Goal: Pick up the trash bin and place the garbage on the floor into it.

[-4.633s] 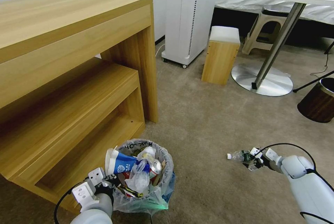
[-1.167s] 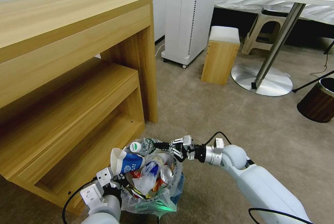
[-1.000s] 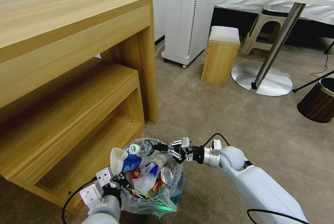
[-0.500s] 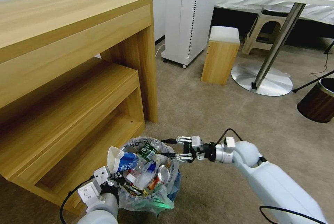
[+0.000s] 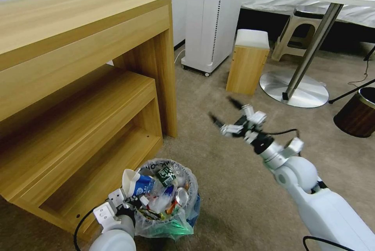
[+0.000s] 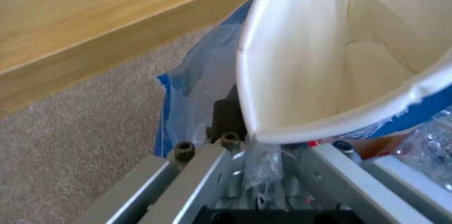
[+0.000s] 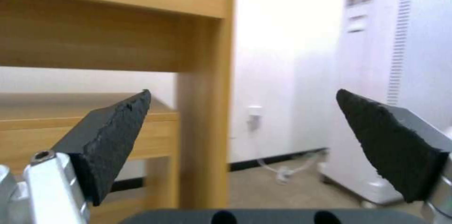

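Note:
The trash bin (image 5: 183, 214), lined with a crinkly whitish bag, sits low at the front by the wooden shelf. It is heaped with garbage: a blue-white paper cup (image 5: 134, 182), a green-labelled bottle (image 5: 166, 175) and a crushed can (image 5: 181, 195). My left gripper (image 5: 123, 204) is shut on the bin's left rim. In the left wrist view the left gripper (image 6: 254, 146) pinches the bag under the cup (image 6: 301, 58). My right gripper (image 5: 221, 108) hangs open and empty above the floor (image 5: 242, 153), up and to the right of the bin. The right wrist view has the right gripper (image 7: 242, 91) spread wide.
A wooden desk with a low shelf (image 5: 78, 87) fills the left. Behind stand a white appliance (image 5: 213, 16), a wooden stool (image 5: 248, 61) and a round table's metal base (image 5: 295, 89). A dark brown bin (image 5: 357, 112) stands at the right edge.
My right gripper let the green-labelled bottle go into the bin, opened, then rose and drew away to the right. The bin in my left gripper sank slightly.

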`<state>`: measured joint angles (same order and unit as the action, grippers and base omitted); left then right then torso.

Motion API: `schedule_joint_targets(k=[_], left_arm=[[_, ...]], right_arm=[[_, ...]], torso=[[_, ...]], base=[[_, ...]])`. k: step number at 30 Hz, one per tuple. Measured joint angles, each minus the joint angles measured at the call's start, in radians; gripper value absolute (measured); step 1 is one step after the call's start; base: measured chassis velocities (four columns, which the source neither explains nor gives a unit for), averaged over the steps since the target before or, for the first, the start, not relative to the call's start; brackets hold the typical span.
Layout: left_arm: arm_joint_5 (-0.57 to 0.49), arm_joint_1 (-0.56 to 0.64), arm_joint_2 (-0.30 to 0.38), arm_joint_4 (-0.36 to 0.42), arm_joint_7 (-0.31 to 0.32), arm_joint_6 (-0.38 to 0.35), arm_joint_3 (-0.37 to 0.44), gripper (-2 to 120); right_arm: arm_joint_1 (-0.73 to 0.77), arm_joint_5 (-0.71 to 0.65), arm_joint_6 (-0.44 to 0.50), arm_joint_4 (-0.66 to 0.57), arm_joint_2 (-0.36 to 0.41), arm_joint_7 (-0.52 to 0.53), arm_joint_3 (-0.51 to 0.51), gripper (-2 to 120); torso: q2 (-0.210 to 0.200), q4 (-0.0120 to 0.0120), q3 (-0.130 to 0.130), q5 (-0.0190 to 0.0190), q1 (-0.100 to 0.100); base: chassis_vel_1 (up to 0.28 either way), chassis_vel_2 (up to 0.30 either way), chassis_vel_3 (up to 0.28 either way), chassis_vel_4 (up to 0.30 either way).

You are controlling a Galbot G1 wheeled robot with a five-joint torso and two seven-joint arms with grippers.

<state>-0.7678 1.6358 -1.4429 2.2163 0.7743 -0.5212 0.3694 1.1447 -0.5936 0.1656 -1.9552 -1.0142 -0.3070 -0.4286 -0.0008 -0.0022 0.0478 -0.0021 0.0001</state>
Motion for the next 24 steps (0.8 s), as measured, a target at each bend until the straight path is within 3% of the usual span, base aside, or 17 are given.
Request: schedule_joint_targets(k=[6,13,18,24], left_arm=[[-0.016,-0.014,-0.006,-0.031,-0.003,0.007,0.005,1],[-0.009,-0.015,-0.009,-0.027,-0.003,-0.002,0.003,3],[0.039,0.000,0.002,0.008,-0.009,0.000,0.000,21],[0.171,0.056,0.061,0.128,-0.014,0.035,0.015,43]], right_arm=[[0.085,0.035,-0.005,-0.055,-0.028,0.005,-0.071,100],[0.111,0.055,-0.005,-0.080,-0.049,-0.018,-0.080,100],[0.116,0.062,-0.005,-0.075,-0.062,-0.025,-0.073,100],[0.160,0.104,0.002,-0.078,-0.111,0.034,-0.070,100]], torso=[[0.000,0.0001,0.000,0.0006,0.000],[0.000,0.0001,0.000,-0.0002,0.000],[0.000,-0.0001,0.000,-0.0005,0.000],[0.000,0.0001,0.000,0.0000,0.000]], base=[[0.000,0.000,0.000,0.000],[0.000,0.000,0.000,0.000],[0.000,0.000,0.000,0.000],[0.000,0.000,0.000,0.000]])
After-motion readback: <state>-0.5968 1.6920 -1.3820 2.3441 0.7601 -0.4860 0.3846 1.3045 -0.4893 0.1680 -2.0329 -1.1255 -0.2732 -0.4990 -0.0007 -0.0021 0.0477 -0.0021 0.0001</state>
